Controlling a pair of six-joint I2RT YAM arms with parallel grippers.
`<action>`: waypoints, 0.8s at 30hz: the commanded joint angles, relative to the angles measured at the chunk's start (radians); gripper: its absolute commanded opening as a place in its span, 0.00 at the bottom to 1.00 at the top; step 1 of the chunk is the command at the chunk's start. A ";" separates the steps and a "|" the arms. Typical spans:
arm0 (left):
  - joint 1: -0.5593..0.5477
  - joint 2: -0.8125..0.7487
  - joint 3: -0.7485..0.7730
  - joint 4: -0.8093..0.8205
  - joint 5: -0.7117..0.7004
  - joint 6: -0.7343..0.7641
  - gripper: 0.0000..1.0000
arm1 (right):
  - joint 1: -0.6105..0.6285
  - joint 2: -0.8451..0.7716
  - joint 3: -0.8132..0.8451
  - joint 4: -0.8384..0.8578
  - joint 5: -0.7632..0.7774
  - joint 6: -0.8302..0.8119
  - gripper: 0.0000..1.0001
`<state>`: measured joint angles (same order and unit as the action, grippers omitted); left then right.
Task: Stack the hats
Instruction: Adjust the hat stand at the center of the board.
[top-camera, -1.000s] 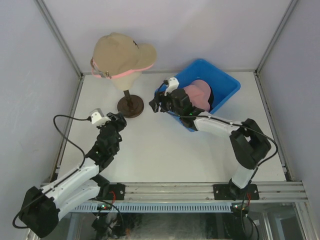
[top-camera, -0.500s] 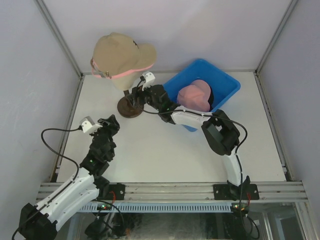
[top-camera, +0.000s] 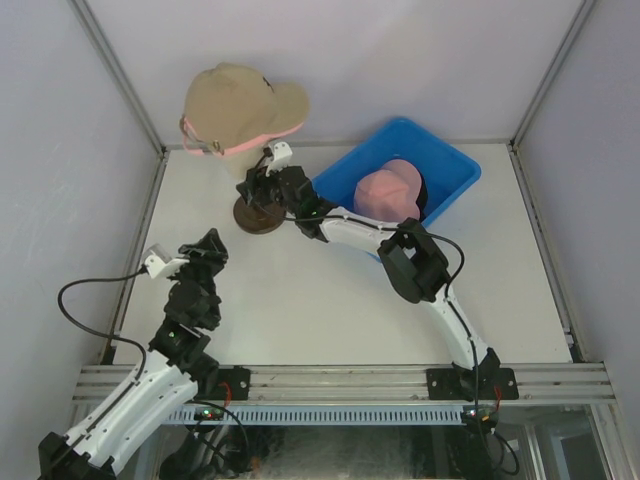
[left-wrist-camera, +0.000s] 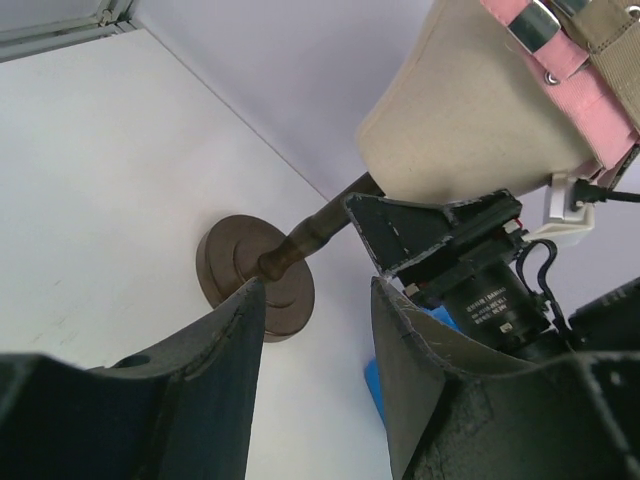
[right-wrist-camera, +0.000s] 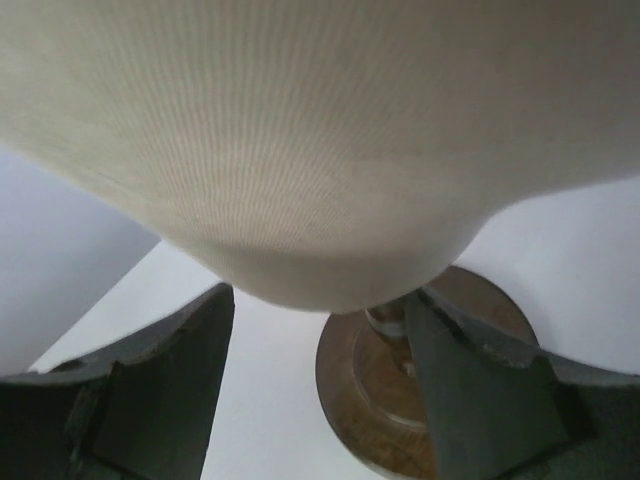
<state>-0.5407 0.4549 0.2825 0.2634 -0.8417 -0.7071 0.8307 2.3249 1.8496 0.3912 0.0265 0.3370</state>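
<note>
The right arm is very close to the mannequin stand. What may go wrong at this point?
The open right gripper hangs just under the mannequin head, beside the thin stem. A sideways push there might tip the stand, and the tan hat on top could fall. Also, the head fills most of the right wrist view, so aiming is hard.

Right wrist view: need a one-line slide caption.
Right gripper, fingers open and empty, close under the beige mannequin head, with its brown base below.
</note>
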 joint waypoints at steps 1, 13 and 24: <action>0.005 -0.031 -0.037 0.005 -0.027 -0.021 0.51 | 0.025 0.041 0.095 -0.062 0.033 0.005 0.69; 0.007 -0.049 -0.081 0.033 -0.038 -0.048 0.50 | 0.042 0.114 0.176 -0.098 0.140 0.015 0.65; 0.006 -0.097 -0.125 0.059 -0.068 -0.053 0.49 | 0.058 0.239 0.347 -0.157 0.284 0.081 0.64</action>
<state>-0.5400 0.3840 0.1791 0.2756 -0.8753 -0.7506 0.8726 2.5175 2.0869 0.2710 0.2497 0.3813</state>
